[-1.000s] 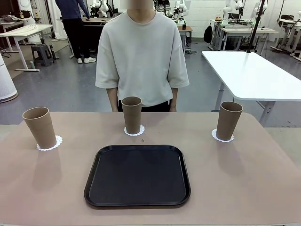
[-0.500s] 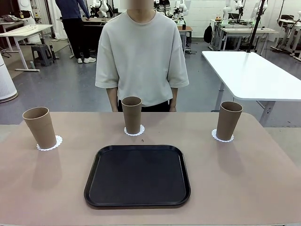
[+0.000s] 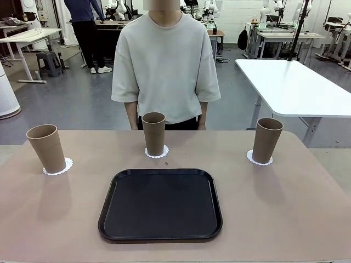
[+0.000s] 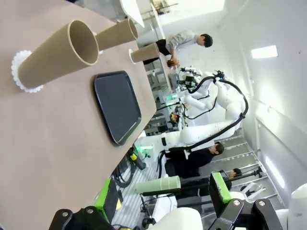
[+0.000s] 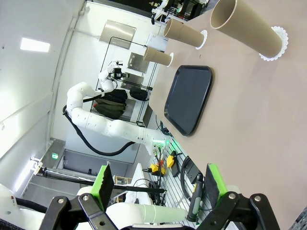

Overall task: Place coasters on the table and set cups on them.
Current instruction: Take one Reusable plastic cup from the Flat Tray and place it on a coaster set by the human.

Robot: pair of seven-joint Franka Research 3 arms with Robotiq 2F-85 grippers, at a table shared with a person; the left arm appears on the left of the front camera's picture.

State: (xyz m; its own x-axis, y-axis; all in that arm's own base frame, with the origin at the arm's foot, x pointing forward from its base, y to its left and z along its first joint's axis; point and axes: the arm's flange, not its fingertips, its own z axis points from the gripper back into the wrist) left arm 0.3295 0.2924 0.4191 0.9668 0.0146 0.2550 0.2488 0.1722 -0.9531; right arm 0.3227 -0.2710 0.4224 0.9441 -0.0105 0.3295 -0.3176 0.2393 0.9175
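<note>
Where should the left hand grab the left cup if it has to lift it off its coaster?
Take the left cup around its upper wall, just under the rim, coming in level from the robot's side. It stands upright and widens upward, so fingers there are less likely to slip. Staying high also keeps them off the coaster, which would probably shift easily. The left hand is open.

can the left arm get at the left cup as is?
Probably yes. The left gripper is open and empty, pulled back from the table. The left cup stands upright on its coaster near the left edge, with nothing beside it; the tray lies apart, mid-table.
</note>
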